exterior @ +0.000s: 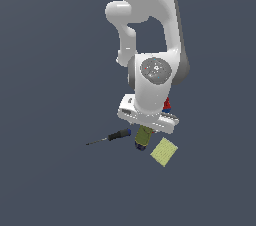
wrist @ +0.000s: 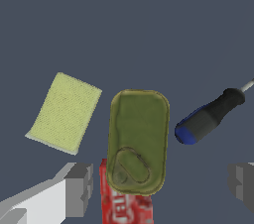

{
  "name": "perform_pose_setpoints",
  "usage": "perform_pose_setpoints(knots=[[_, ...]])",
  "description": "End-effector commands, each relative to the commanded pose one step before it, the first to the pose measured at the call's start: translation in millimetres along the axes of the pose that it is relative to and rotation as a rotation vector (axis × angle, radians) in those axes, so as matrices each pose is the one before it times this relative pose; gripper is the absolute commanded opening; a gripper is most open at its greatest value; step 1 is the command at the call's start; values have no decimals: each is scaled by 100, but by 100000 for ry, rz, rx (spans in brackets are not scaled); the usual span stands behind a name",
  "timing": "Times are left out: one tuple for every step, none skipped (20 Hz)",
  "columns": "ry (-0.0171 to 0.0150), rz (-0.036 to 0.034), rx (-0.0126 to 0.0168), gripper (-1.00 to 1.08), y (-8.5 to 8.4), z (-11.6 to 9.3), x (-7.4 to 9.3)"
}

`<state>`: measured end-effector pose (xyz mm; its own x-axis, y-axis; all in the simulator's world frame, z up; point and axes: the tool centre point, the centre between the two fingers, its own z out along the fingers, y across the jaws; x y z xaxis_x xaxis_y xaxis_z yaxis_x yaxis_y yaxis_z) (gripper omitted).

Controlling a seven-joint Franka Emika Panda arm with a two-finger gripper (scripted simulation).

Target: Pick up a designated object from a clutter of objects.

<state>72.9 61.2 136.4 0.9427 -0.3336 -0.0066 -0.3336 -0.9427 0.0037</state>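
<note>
tin [wrist: 138,139] with the olive top lies on the floor between the sponge-like square [wrist: 64,112] and the screwdriver [wrist: 208,116], mostly ahead of the spread, empty fingers [wrist: 79,188], nearer the left one, its long axis crossing their closing line.

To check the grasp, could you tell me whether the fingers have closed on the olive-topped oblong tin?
No, the fingers stand wide apart beside the olive-topped oblong tin.

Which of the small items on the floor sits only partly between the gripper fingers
The olive-topped tin. It lies mostly ahead of the open gripper fingers, nearer the left one; the pale yellow-green square and the screwdriver lie off to either side.
</note>
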Motion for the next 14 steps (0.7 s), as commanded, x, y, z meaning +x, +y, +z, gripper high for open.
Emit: perform_pose_setpoints(knots=[[367, 2957, 198, 100, -412, 1186, 176], [66, 848, 44, 100, -121, 371, 27], [58, 737, 39, 100, -102, 322, 21], [48, 619, 33, 100, -89, 273, 14], [40, 510, 27, 100, -70, 224, 11], [31, 401, 21, 100, -52, 174, 9], [21, 275, 15, 100, -43, 125, 2], [13, 168, 9, 100, -24, 75, 2], [5, 69, 4, 100, -1, 24, 4], [-137, -402, -75, 100, 45, -93, -48], [0, 0, 0, 100, -2, 41, -1], [0, 0, 0, 100, -5, 123, -4], [0, 0, 0, 100, -8, 205, -7], [22, 64, 11, 100, 25, 270, 7]])
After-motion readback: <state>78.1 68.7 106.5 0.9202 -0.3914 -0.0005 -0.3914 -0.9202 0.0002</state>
